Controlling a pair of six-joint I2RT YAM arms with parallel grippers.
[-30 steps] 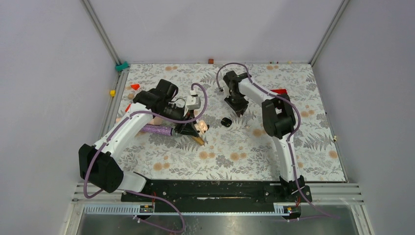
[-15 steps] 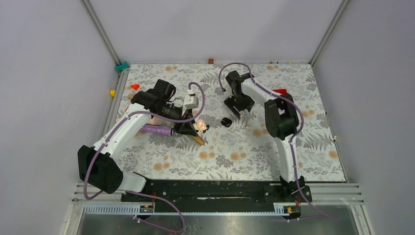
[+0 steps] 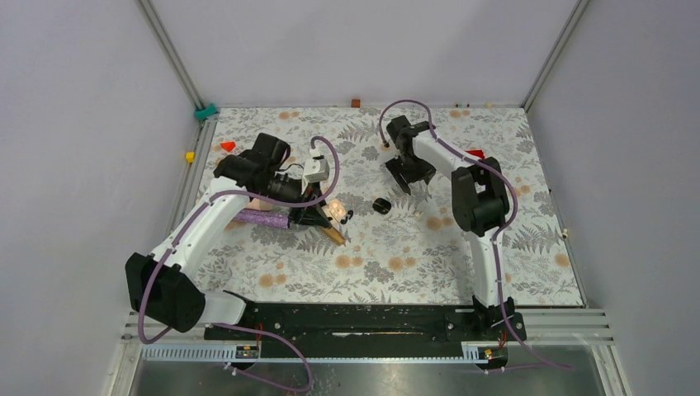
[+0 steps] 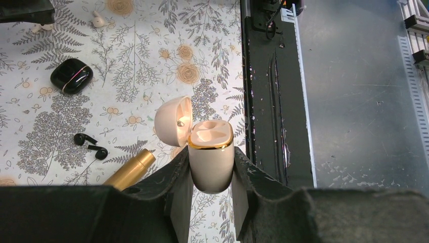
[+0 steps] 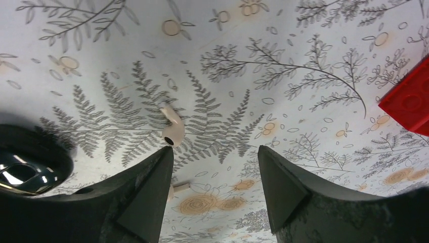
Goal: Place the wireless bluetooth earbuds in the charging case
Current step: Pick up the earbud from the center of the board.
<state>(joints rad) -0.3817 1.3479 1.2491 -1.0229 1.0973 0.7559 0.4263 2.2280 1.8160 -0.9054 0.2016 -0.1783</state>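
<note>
**On the flowered desk (image 3: 512,247), wireless bluetooth earbuds (image 4: 84,138) lie outside the charging case (image 4: 71,76)**

Left claw (image 4: 211,153) is clamped on a cream-pink earbud case (image 4: 210,172), lid flipped open. The wireless bluetooth earbuds lie side by side near a gold tube (image 4: 126,169). The glossy black charging case sits closed, apart from them. Right claw (image 5: 213,152) hovers with jaws spread, holding nothing, a cream earbud (image 5: 172,129) just beyond one fingertip.

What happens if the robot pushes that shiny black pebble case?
The charging case looks glossy and rounded, so it would probably skid and could slip from a pinch. It lies low and flat, so it likely won't roll. Being small, it is probably light.
</note>
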